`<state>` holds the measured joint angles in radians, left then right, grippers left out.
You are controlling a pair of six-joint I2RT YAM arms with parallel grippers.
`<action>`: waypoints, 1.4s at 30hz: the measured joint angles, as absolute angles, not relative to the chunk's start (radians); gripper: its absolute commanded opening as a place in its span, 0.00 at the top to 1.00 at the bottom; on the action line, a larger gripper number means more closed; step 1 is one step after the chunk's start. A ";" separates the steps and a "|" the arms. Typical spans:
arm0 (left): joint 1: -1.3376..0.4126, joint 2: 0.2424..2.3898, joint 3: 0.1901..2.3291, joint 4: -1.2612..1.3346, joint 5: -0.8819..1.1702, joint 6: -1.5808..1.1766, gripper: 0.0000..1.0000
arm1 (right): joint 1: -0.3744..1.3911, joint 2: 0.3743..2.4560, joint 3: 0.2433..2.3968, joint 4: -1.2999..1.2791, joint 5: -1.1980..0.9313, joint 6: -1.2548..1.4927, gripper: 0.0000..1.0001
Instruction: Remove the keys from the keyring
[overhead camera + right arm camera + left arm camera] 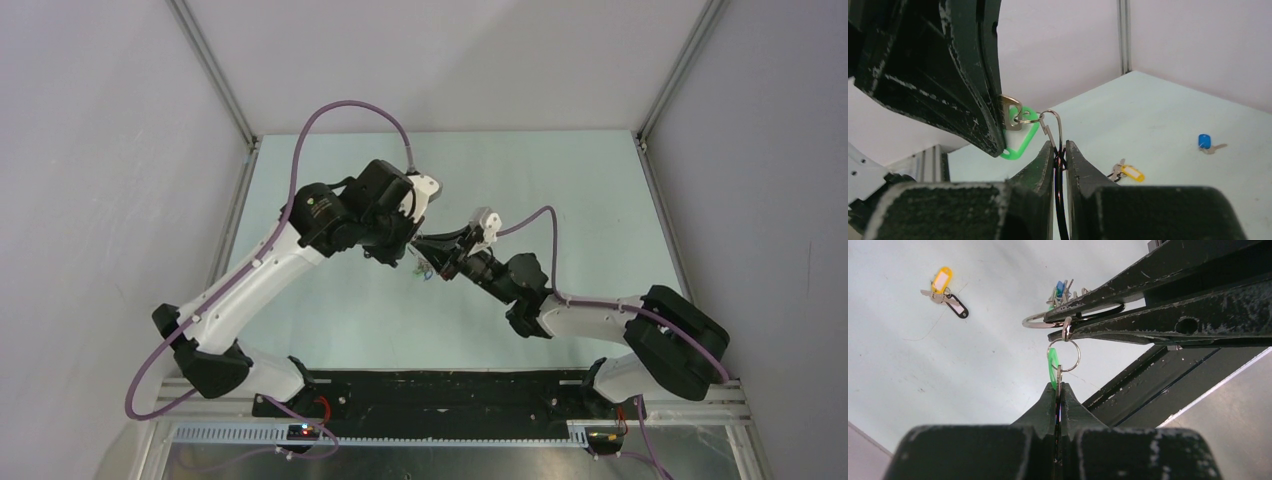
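Left fingers (1044, 409) pinch green key (1052, 367) — right fingers (1079, 167) clamp keyring (1026, 324), apparently aloft.

Shiny metal keyring (1035, 326), perhaps plastic green key (1052, 369)

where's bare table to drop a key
Bare table lies far right, between the right arm and wall, and beyond the base rail between the arms. Crowded: the centre, where the right gripper clamps the keyring and the left gripper the green key; also by the yellow tag and blue key.
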<state>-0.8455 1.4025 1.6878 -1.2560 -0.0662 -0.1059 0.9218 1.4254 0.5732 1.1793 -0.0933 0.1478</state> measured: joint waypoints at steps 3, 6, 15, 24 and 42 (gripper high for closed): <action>-0.846 1.408 1.686 -1.241 -0.064 -0.106 1.00 | 0.910 1.405 0.570 1.156 -0.083 0.220 1.00; -0.846 1.414 1.682 -1.229 -0.063 -0.106 1.00 | 0.904 1.395 0.570 1.142 -0.065 0.274 1.00; -0.848 1.427 1.654 -1.190 -0.045 -0.106 1.00 | 0.903 1.394 0.569 1.129 -0.016 0.363 1.00; -0.871 1.472 1.642 -1.169 -0.060 -0.106 1.00 | 0.903 1.391 0.569 1.089 0.032 0.368 1.00; -0.723 1.384 1.208 -0.819 0.258 -0.160 1.00 | 0.756 1.139 0.433 0.961 0.234 0.317 1.00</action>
<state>-0.7231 1.3842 1.2079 -0.8192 0.2577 -0.1600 0.7563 1.1389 0.4332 0.9611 0.2337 0.3172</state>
